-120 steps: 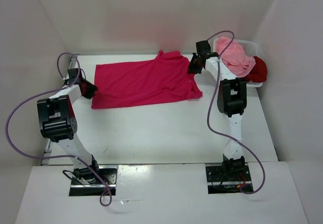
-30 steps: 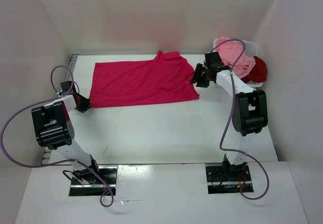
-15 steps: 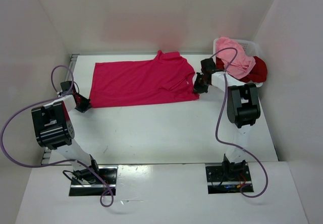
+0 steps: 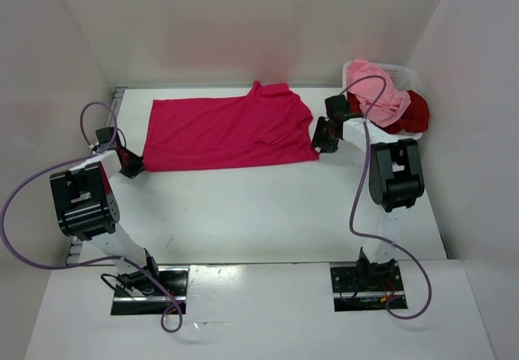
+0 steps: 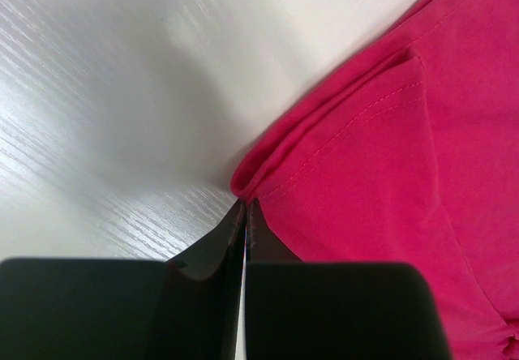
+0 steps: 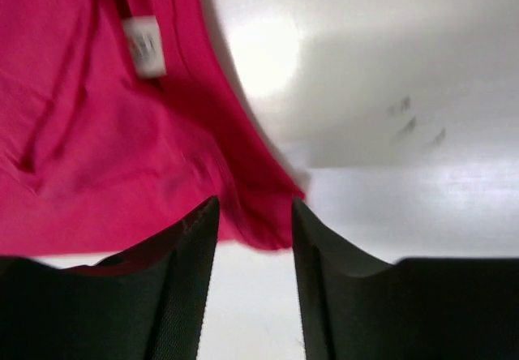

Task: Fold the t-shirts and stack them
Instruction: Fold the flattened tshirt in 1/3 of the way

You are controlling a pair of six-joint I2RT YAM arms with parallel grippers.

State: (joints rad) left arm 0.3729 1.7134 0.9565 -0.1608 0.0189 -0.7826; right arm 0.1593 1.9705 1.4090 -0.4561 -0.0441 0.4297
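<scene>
Risk on the left first: left gripper [image 4: 130,164] sits near the table's [image 4: 243,210] left edge, fingers pressed together, tips touching the near-left hem corner of the crimson-pink t-shirt [image 4: 227,133]; cannot tell whether any cloth is caught. If none is, a lift brings up nothing and the fold goes lopsided. Shirt lies folded in half lengthwise across the far half of the table, collar toward the right. Right gripper [image 6: 255,206] stands wide at the near-right collar corner, cloth between the fingers, not clamped; a shallow close could catch one layer or slip off. Room: near half of the table is open for folding toward. Tight on the right: white mesh basket [image 4: 401,71] in the far-right corner, light pink t-shirt [image 4: 379,92] and dark red t-shirt [image 4: 415,113] spilling over its rim, just beside the right arm; a swing could snag them
</scene>
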